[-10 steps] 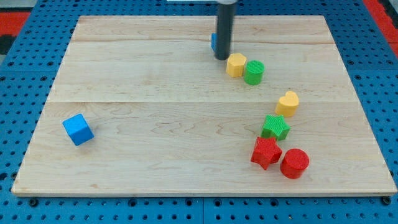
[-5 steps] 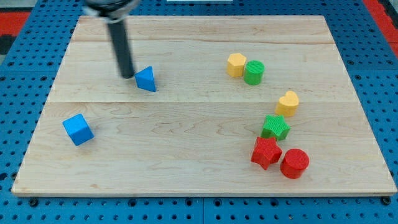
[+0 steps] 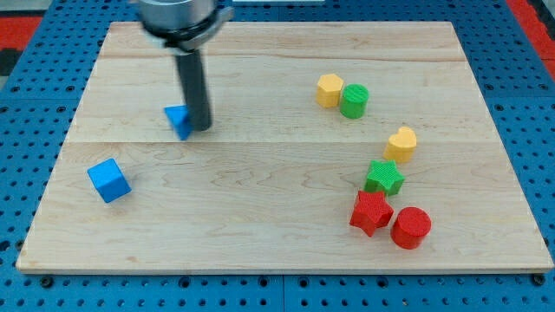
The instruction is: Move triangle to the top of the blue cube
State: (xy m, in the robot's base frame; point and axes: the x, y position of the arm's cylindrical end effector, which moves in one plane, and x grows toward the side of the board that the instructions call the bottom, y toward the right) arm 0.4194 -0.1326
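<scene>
My tip (image 3: 201,128) is a bare rod end, no jaws to open or close, and it's touching the right side of the blue triangle (image 3: 179,120), which sits up and to the right of the blue cube (image 3: 109,180), well apart from it. Over on the wooden board's (image 3: 260,225) right: yellow hexagon (image 3: 329,89) touching green cylinder (image 3: 354,100), yellow heart (image 3: 401,143), green star (image 3: 383,178), red star (image 3: 371,211), red cylinder (image 3: 410,228).

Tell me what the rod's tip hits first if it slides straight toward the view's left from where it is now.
My tip sits at the blue triangle's right side, apparently touching, so it meets that block at once. The blue cube lies lower left, off that line.
</scene>
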